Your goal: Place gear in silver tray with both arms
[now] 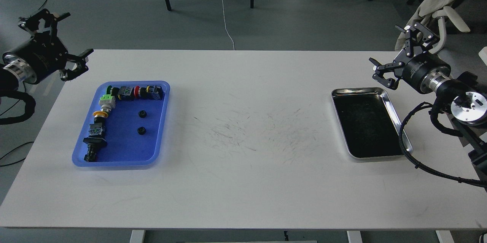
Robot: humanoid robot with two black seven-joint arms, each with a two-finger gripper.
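Two small black gears (142, 113) (141, 130) lie on the floor of a blue plastic tray (114, 162) on the left of the white table. The silver tray (358, 90) sits at the right, its dark inside holding nothing. My left gripper (62, 42) hovers open over the table's far left corner, above and left of the blue tray, with nothing between its fingers. My right gripper (398, 52) hangs open just beyond the silver tray's far right corner, also holding nothing.
Several coloured push-button switches (129, 92) line the blue tray's far and left sides. A black cable (407, 151) from my right arm drapes along the silver tray's right rim. Chair legs and a white cord (224, 15) are on the floor beyond the table.
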